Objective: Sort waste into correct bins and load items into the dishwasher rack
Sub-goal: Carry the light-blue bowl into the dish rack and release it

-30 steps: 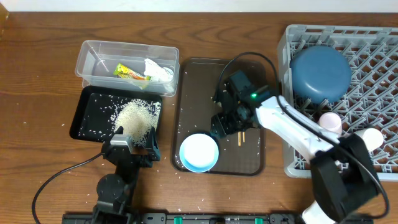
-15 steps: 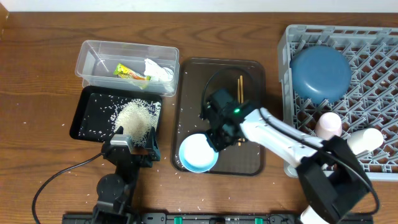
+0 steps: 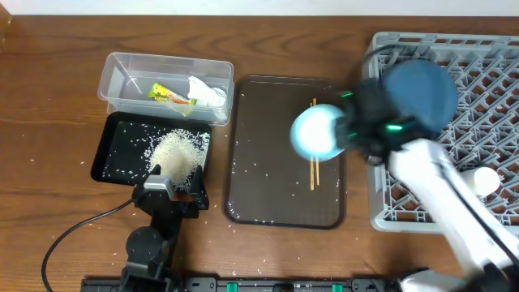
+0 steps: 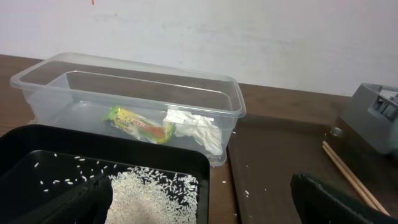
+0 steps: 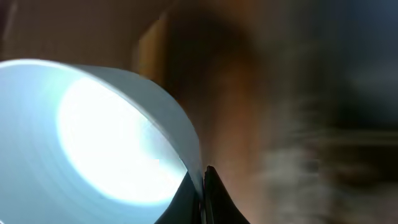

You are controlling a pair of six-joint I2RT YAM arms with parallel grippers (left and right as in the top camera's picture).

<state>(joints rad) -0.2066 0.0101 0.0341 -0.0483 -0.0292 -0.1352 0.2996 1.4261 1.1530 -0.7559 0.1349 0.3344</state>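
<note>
Wooden table [image 3: 49, 81] looks mostly sorted to me. Your white bowl [image 3: 318, 131] is up in the air around mid-frame in the overhead. It hangs over the right side of the brown tray [image 3: 259, 162], just beside the left wall of the dishwasher rack [image 3: 495, 73] but not in it yet. The right claw [image 3: 350, 131] has it pinched by the rim, jaws nearly closed on the thin wall. The wrist view is blurry but you can make that out.

Rack side: the blue bowl [image 3: 422, 93] is in the rack's upper left, and a white cup [image 3: 486, 180] sits lower down. I can't spot the pink cup; your arm may be covering it. The chopsticks [image 3: 314, 150] lie on the brown tray below the bowl, so those are left to do.

Waste side looks done: tissue [image 3: 207, 91] and wrapper [image 3: 170, 94] in the clear tub [image 3: 122, 69], rice [image 3: 178, 150] heaped in the black tray [image 3: 109, 150]. Some stray grains are scattered on the brown tray and the table.

The left claw [image 3: 174, 188] is parked wide open and empty at the black tray's lower edge.
</note>
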